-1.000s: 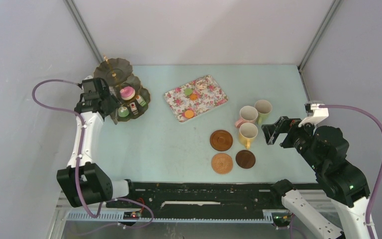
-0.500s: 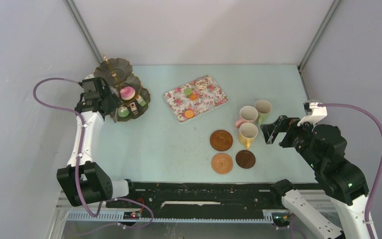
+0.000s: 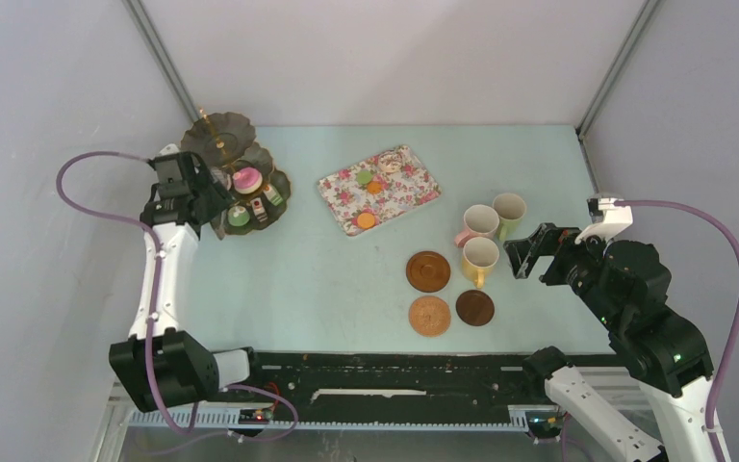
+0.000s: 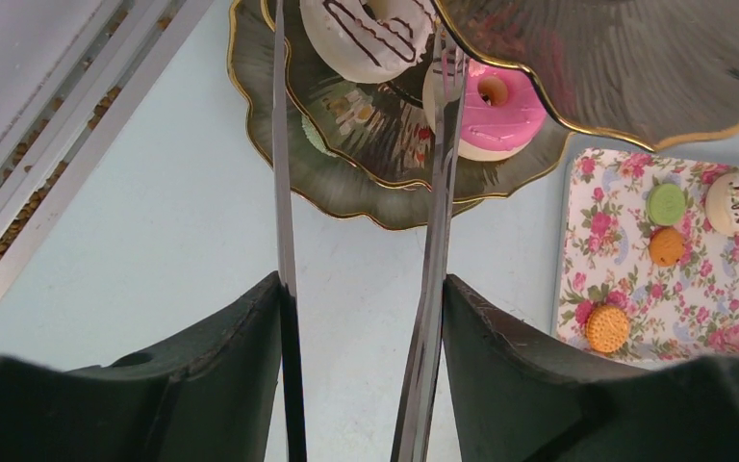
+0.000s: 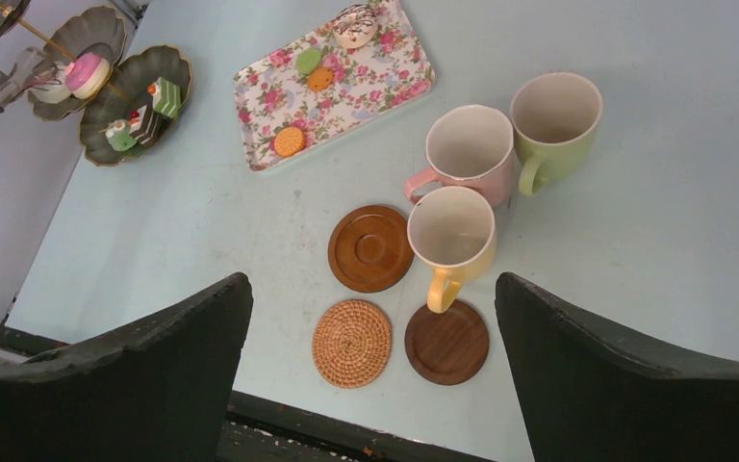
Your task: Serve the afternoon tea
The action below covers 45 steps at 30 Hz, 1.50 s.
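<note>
My left gripper (image 4: pixel 361 289) holds long metal tongs (image 4: pixel 435 221) whose blades stand apart. Their tips flank a white chocolate-striped donut (image 4: pixel 366 34) on the dark three-tier stand (image 4: pixel 346 183), next to a pink donut (image 4: pixel 496 106). The lowest tier (image 3: pixel 279 183) carries small cakes. Pink (image 3: pixel 478 222), green (image 3: pixel 509 209) and yellow (image 3: pixel 480 258) mugs stand together on the table beside three round coasters (image 3: pixel 428 270), none on a coaster. My right gripper (image 3: pixel 524 252) hovers open just right of the yellow mug (image 5: pixel 452 231), with nothing between its fingers.
A flowered tray (image 3: pixel 414 197) in the middle back holds macarons (image 5: pixel 289 141) and a white donut (image 5: pixel 354 24). The stand sits in the far left corner by the wall. The black rail runs along the near edge.
My left gripper has barely moved and is still at the stand. My right gripper has stayed still.
</note>
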Motion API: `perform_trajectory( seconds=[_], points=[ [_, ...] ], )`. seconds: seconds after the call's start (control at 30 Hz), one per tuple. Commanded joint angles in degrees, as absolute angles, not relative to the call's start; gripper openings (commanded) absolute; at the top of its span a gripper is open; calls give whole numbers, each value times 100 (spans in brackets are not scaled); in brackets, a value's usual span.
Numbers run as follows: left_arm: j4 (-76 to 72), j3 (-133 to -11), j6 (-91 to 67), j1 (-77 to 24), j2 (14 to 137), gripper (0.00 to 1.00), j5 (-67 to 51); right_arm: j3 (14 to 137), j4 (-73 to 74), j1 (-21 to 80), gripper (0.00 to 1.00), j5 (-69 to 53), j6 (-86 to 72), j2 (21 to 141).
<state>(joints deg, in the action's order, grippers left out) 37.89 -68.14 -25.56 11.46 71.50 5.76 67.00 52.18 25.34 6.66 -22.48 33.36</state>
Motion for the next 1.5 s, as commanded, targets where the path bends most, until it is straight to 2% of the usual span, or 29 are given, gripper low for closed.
perform_trajectory(
  seconds=[0.0, 0.57, 0.7, 0.93, 1.17, 1.47],
  points=[
    [3899, -6776, -2442, 1124, 6690, 61, 626, 6719, 5134, 2542, 100, 661, -2212, 3378],
    [4563, -6045, -2723, 792, 5397, 60, 352, 6719, 5064, 2541, 100, 401, -2104, 3398],
    [4634, -6018, -2991, 191, 5197, 59, 466, 6718, 5058, 2544, 100, 354, -2111, 3410],
    [4317, -5993, -3623, -1475, 5310, 59, 956, 6718, 5082, 2548, 100, 423, -2182, 3350],
    [3428, -6363, -3624, -2736, 6274, 59, 1107, 6719, 5223, 2545, 100, 641, -2249, 3241],
    [3289, -8438, -2053, -3352, 8899, 60, 809, 6721, 5377, 2546, 100, 795, -2313, 3085]
  ],
)
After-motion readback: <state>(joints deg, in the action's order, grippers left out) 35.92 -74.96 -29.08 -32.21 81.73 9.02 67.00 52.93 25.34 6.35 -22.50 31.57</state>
